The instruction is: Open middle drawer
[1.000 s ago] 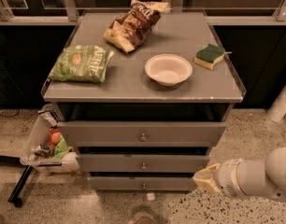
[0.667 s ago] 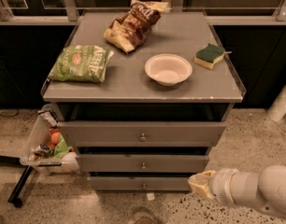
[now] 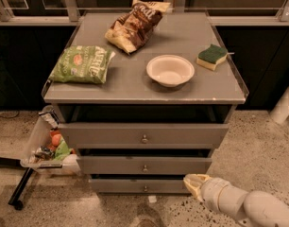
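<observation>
The grey cabinet has three drawers stacked at its front. The middle drawer (image 3: 144,165) is a flat grey front with a small round knob (image 3: 145,168), between the taller top drawer (image 3: 143,135) and the narrow bottom drawer (image 3: 142,186). A dark gap shows above its front. My gripper (image 3: 194,183) is cream-coloured and comes in from the lower right on a white arm (image 3: 243,205). It is low, at the right end of the bottom drawer, below and right of the middle drawer's knob, and is not on the knob.
The cabinet top (image 3: 135,79) holds a green chip bag (image 3: 82,64), a brown chip bag (image 3: 135,23), a white bowl (image 3: 170,70) and a green-yellow sponge (image 3: 211,56). A clear bin (image 3: 43,148) with items hangs at the left side. A black leg (image 3: 21,188) lies on the speckled floor.
My arm has moved mostly down and a little left, bringing the gripper from the right up to the lower right of the drawer fronts. The drawers have not moved.
</observation>
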Available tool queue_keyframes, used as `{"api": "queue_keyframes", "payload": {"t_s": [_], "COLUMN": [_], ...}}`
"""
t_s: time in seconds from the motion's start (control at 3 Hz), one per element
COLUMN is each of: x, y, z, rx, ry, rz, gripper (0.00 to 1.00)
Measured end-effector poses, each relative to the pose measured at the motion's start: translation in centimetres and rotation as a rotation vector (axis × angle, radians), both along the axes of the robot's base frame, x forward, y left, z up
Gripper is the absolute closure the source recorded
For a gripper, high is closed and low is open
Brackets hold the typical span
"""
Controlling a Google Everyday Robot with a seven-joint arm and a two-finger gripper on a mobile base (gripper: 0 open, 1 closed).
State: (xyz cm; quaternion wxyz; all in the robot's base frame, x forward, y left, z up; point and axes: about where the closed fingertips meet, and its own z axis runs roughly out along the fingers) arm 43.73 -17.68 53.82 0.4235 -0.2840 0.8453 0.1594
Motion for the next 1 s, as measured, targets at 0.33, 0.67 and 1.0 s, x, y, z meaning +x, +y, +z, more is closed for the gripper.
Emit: {"api": "queue_keyframes", "payload": {"t_s": [0.33,0.67,1.0], "x": [0.61,0.61,1.18], "y": [-0.44,-0.43,-0.51], "z": [-0.85,-0.83,-1.72], "rx": [0.002,0.001,-0.035], "ry": [-0.008,-0.008,-0.023], "rz": [-0.038,-0.038,-0.067], "gripper": [1.0,1.0,1.0]}}
